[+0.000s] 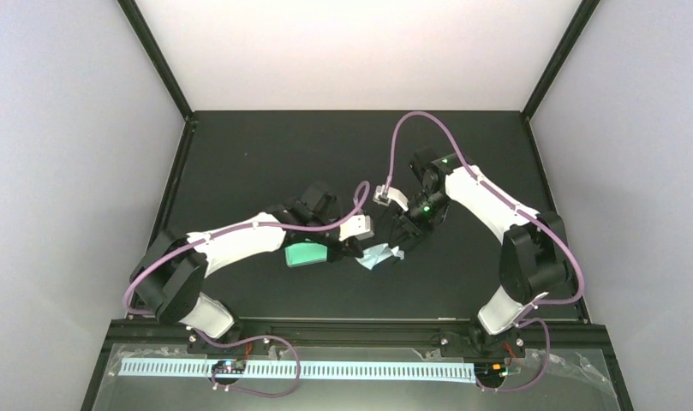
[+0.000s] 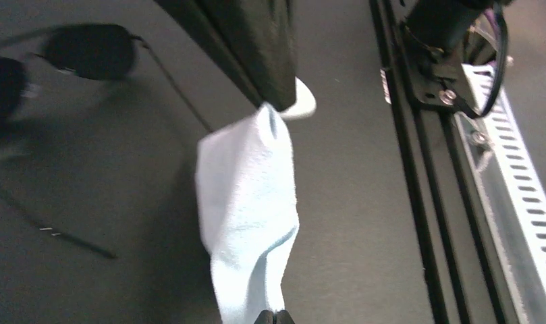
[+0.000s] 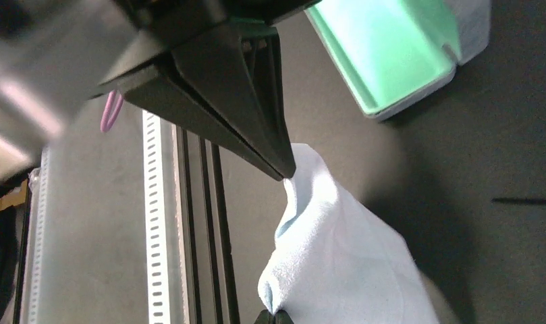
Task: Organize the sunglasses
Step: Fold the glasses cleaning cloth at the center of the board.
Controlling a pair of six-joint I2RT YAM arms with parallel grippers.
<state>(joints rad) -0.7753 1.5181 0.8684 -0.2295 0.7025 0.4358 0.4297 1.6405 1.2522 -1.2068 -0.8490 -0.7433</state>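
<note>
Pinching the light blue cloth (image 2: 250, 202) with left gripper (image 2: 273, 317) and right gripper (image 3: 273, 317) both clamped tight, held it near the open case (image 3: 385, 54), green lining bare.

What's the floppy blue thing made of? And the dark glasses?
The light blue cloth looks like soft, matte fabric, maybe microfibre: it folds and droops. The sunglasses show dark lenses and thin wiry arms, perhaps metal; too blurred to be sure.
</note>
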